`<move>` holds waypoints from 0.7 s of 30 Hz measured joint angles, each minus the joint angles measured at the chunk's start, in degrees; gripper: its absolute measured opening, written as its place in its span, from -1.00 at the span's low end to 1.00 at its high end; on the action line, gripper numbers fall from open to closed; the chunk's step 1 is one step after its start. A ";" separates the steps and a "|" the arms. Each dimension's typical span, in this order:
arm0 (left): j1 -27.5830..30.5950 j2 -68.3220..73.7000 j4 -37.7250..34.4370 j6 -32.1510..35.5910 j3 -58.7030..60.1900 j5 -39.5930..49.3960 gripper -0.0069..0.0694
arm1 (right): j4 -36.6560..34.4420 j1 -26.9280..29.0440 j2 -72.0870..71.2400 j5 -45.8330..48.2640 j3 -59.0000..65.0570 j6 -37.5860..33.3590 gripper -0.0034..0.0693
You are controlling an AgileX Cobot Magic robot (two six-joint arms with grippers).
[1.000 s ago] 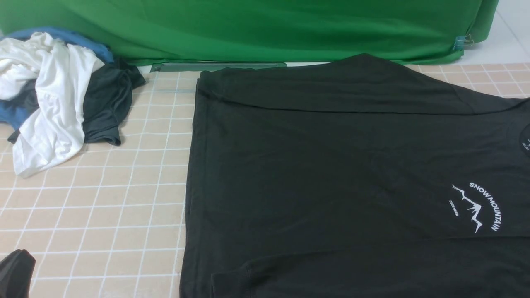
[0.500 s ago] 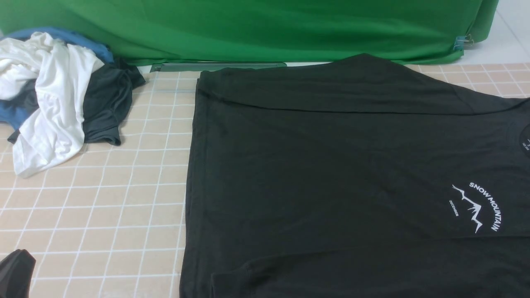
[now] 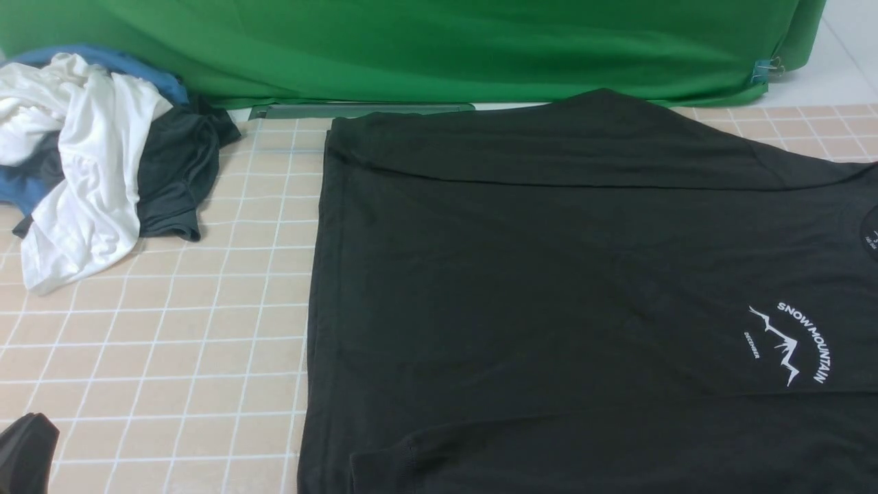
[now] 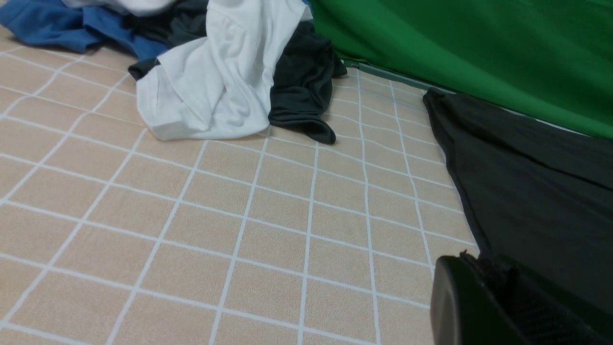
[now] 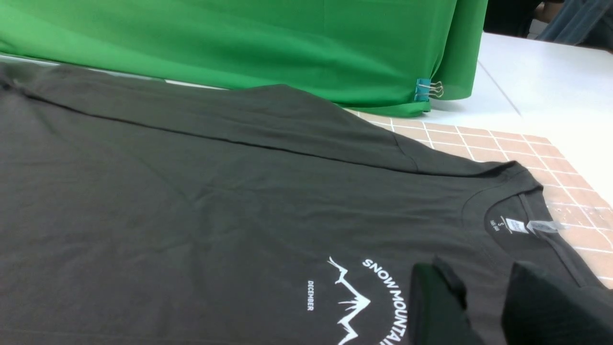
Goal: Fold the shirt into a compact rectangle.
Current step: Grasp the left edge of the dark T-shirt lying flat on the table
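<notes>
The black shirt (image 3: 549, 274) lies spread flat on the tiled mat, its white SNOW MOUNTAIN print (image 3: 792, 343) near the right edge. The top strip and the near sleeve are folded inward. My left gripper (image 3: 26, 449) shows only as a dark tip at the bottom left corner, off the cloth. In the left wrist view its two fingers show shut together, beside the shirt's hem (image 4: 527, 182), holding nothing. In the right wrist view my right gripper (image 5: 483, 278) stands open and empty over the shirt (image 5: 191, 191), between the print (image 5: 364, 297) and the collar (image 5: 507, 201).
A heap of clothes sits at the back left: a white garment (image 3: 89, 178), a smaller dark grey one (image 3: 175, 171) and a blue one (image 3: 27, 189). A green cloth backdrop (image 3: 439, 48) runs along the far edge. The tiled mat (image 3: 171, 329) lies between heap and shirt.
</notes>
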State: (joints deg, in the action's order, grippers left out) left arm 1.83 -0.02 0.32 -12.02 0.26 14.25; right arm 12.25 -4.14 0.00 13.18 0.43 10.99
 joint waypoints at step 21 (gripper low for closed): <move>0.00 0.00 -6.91 -4.45 0.00 -5.70 -0.77 | -1.77 0.00 0.00 -1.39 0.00 1.57 -0.25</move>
State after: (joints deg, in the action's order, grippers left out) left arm 1.83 -0.02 -6.59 -16.47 0.26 8.55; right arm 10.48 -4.14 0.00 11.80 0.43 12.56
